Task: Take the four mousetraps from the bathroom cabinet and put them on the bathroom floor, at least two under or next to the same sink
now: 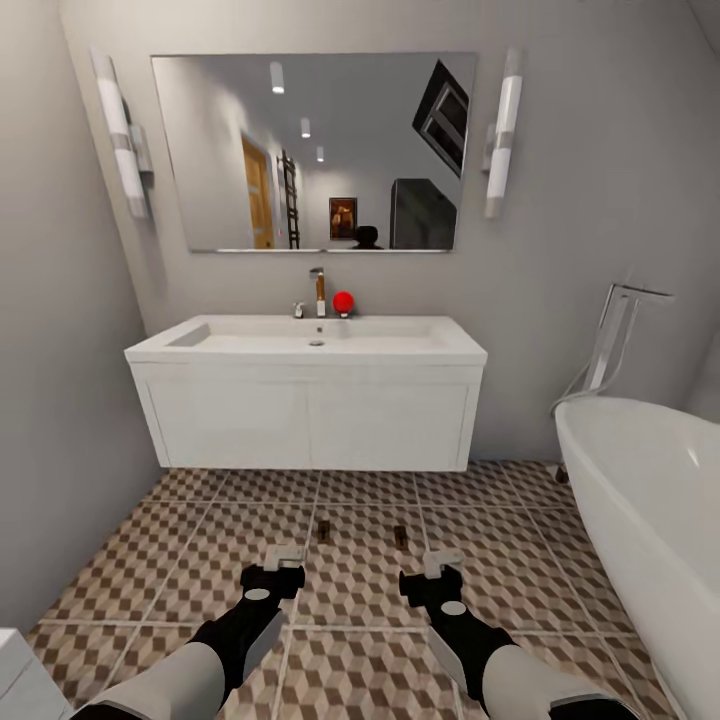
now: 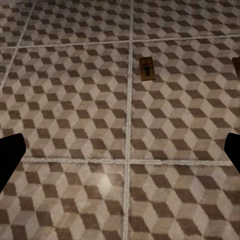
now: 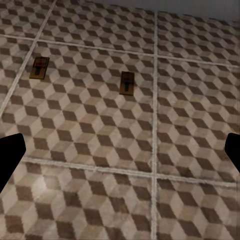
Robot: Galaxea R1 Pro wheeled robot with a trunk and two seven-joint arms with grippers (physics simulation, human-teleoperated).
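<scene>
The bathroom floor [image 1: 200, 560] of cube-patterned tiles spreads across the lower half of the head view. At 3 o'clock a white bathtub [image 1: 640, 480] curves in, with a chrome tap [image 1: 615, 340] standing behind it. At 12 o'clock hangs a wide mirror [image 1: 315, 150] between 2 wall lights, above the sink [image 1: 310, 340] on its white vanity, which carries a faucet [image 1: 318, 292] and a red ball [image 1: 343, 302].

2 mousetraps lie flat on the tiles in front of the vanity, well apart from each other: the left mousetrap [image 1: 323, 527] [image 2: 147, 68] [image 3: 39, 67] and the right mousetrap [image 1: 400, 536] [image 3: 128, 82].

At 6 o'clock, the left gripper [image 1: 279, 566] [image 2: 120, 155] and right gripper [image 1: 432, 572] [image 3: 120, 155] hover over the tiles, each with fingers spread wide and holding nothing.
</scene>
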